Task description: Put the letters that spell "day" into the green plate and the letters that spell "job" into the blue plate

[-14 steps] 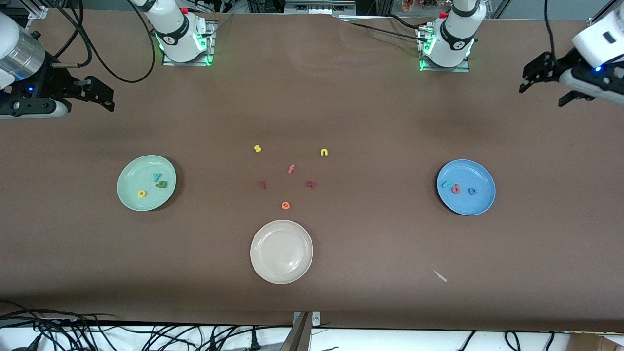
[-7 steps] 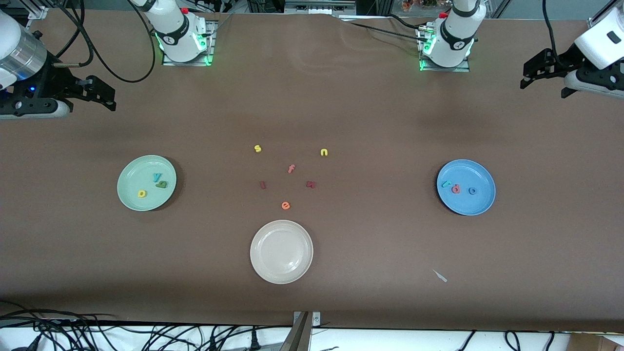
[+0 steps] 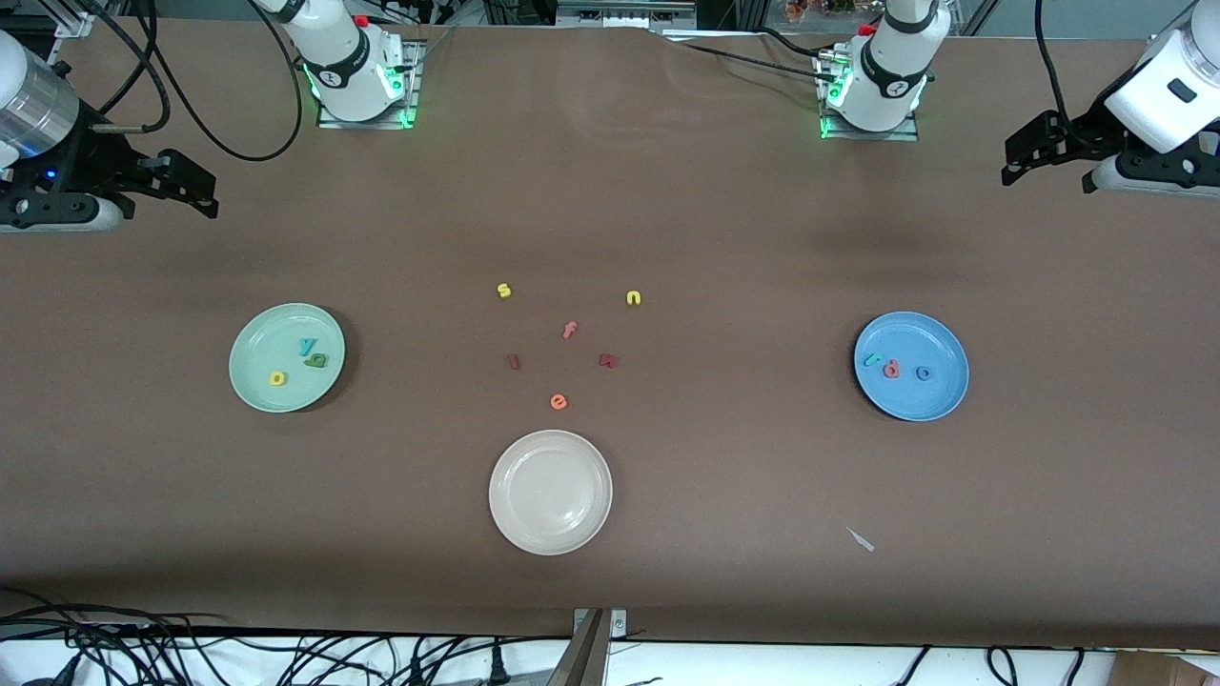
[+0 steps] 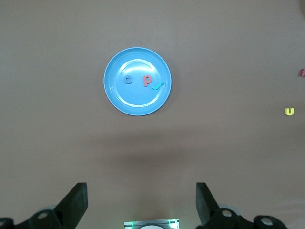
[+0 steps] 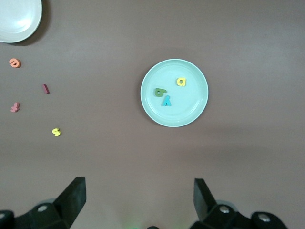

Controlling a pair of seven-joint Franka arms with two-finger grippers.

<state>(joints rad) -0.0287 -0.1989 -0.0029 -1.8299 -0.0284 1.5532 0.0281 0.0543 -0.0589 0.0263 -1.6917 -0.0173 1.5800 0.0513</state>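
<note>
Three plates sit on the brown table (image 3: 667, 210), the largest things on it. The green plate (image 3: 250, 381) lies toward the right arm's end and the blue plate (image 3: 939, 400) toward the left arm's end; a cream-white plate (image 3: 550, 514) lies between them, nearer the front camera.

Both arms wait, raised at the ends of the table. The right gripper (image 3: 191, 186) hangs over bare table at its own end with its jaws spread wide and nothing between them (the right wrist view shows the green plate well apart from the fingers (image 5: 71, 198)). The left gripper (image 3: 1025, 157) hangs over bare table at its end, likewise wide open and holding nothing.

Inside the green plate lie the teal "y" (image 3: 307, 346), the dark green letter (image 3: 316, 360) touching it, and the yellow "a" (image 3: 277, 378) a little apart. Inside the blue plate lie the teal "j" (image 3: 870, 359), the pinkish-red letter (image 3: 891, 368) just beside it, and the blue "o" (image 3: 923, 373).

Loose between the plates are a yellow "s" (image 3: 504, 291), a yellow "n" (image 3: 634, 298), an orange "f" (image 3: 569, 330), two dark red letters (image 3: 514, 361), and an orange "e" (image 3: 559, 402).
</note>
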